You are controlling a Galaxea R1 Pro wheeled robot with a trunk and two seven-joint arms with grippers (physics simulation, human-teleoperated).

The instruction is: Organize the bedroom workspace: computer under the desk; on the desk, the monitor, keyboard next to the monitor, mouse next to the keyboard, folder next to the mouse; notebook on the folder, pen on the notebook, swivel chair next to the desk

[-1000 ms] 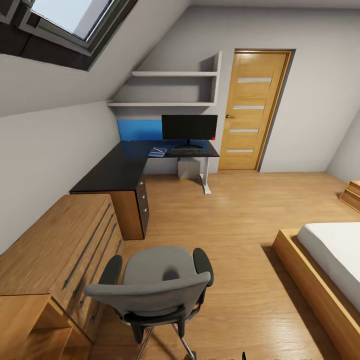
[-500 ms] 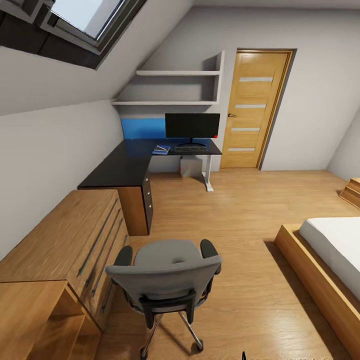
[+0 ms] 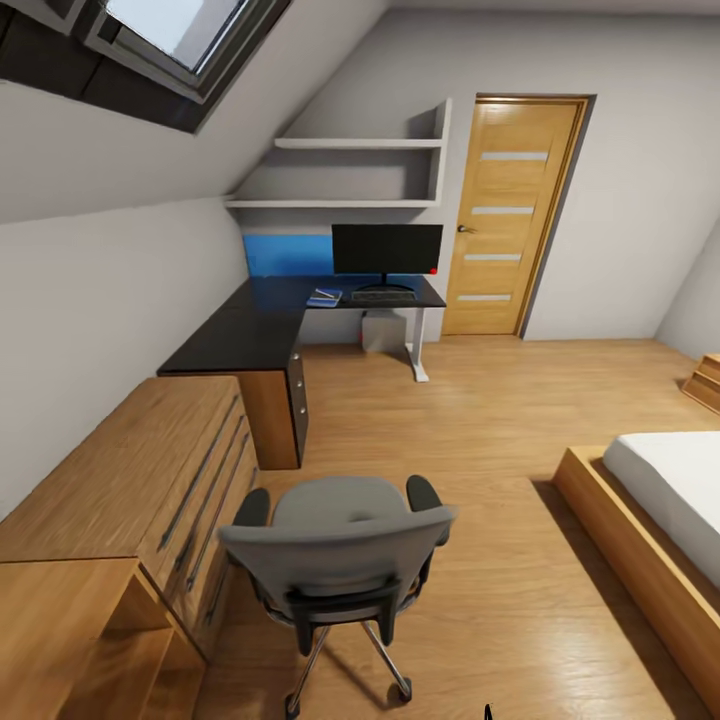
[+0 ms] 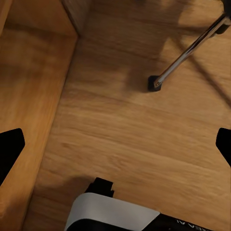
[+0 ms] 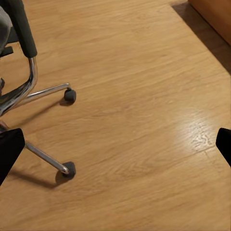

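The swivel chair (image 3: 335, 560) stands on the floor close in front of me, its grey back towards me and its seat bare. Far across the room is the black L-shaped desk (image 3: 255, 335). On it stand the monitor (image 3: 387, 248) and, before it, the keyboard (image 3: 382, 296). Left of the keyboard lies the blue folder (image 3: 322, 299) with something pale on top; notebook, pen and mouse are too small to make out. The computer (image 3: 382, 332) sits under the desk. My left gripper (image 4: 115, 147) and right gripper (image 5: 115, 147) hang open over the floor, holding nothing.
Low wood cabinets (image 3: 130, 500) line the left wall, close beside the chair. A bed (image 3: 660, 510) fills the right side. A chair caster (image 4: 154, 83) is near my left gripper, and two casters (image 5: 69, 168) near my right. A door (image 3: 510, 215) stands beyond the desk.
The whole head view has shifted, so the camera moved: desk and chair now sit a little further right, and the chair's base shows in full.
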